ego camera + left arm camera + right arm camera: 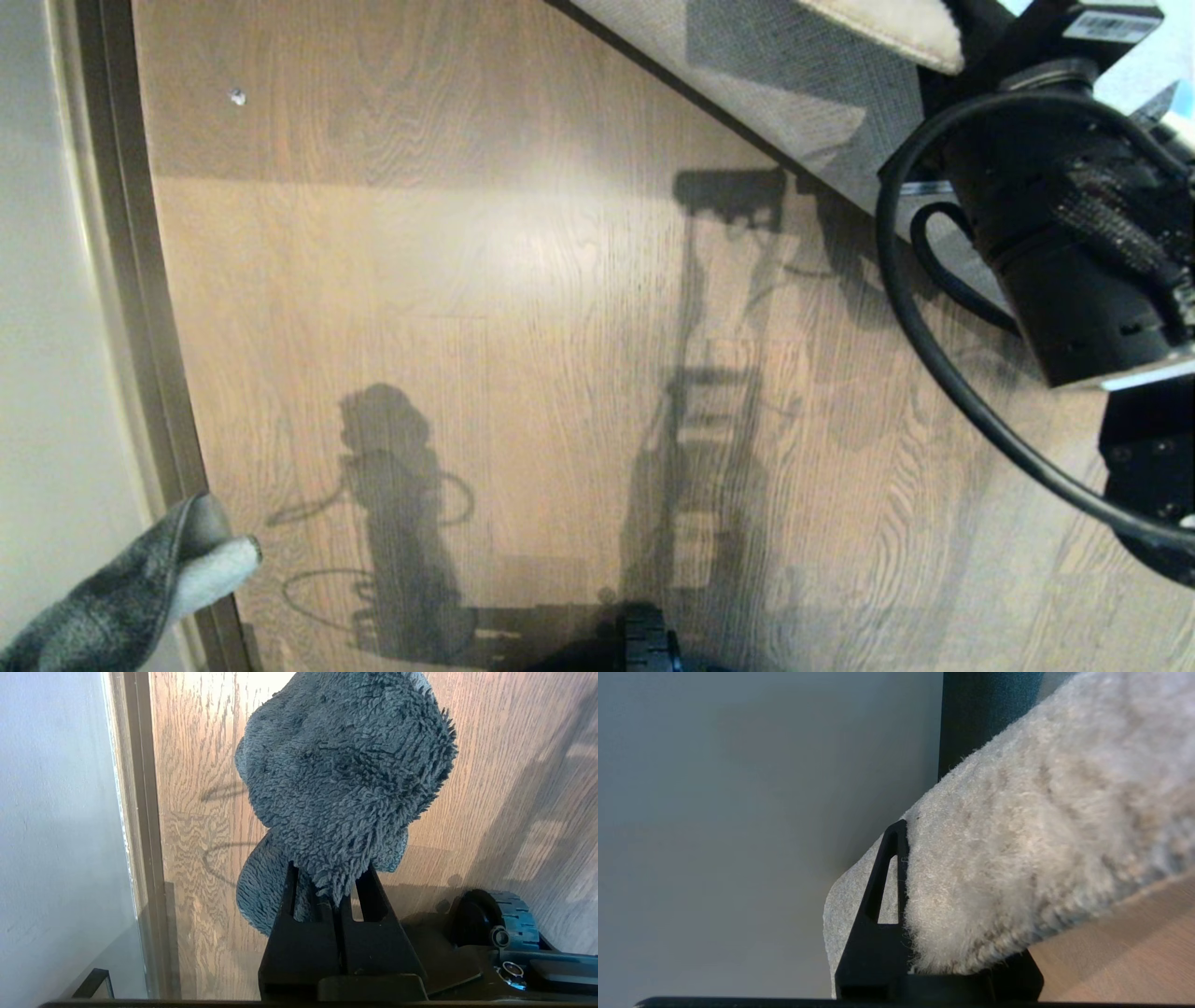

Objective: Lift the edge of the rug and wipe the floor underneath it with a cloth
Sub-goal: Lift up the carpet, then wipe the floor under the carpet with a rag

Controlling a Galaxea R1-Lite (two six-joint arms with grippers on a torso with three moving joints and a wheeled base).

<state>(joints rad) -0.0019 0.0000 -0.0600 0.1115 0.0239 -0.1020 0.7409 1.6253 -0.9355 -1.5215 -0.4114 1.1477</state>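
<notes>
- Nearest the robot, low at the left of the head view: the cloth (140,588), dark grey and fuzzy with a paler grey-white inner fold showing, clamped between the closed fingers of the left gripper (340,891) and hanging clear above the floor (523,308).
- In the left wrist view, bunched into a shaggy lump, long fibres standing up; beside it a wheel (507,919) of the base.
- Warm brown wood-grain planks, matt, crossed by sharp shadows of the arms and a bright patch of light; along the left side a dark skirting strip (140,280) below a pale wall (42,280).
- Small pale speck (237,96) on the planks at far left.
- Farther, upper right: the right gripper (952,896) clamped on the rug edge (1017,858), raised off the floor; pale grey-beige low pile with darker mottling, paler grey underside showing.
- In the head view, lifted corner (896,28) turned over, cream against the grey weave of the rug's underside.
- White barcode label (1111,23) on the right arm; text too small to read.
</notes>
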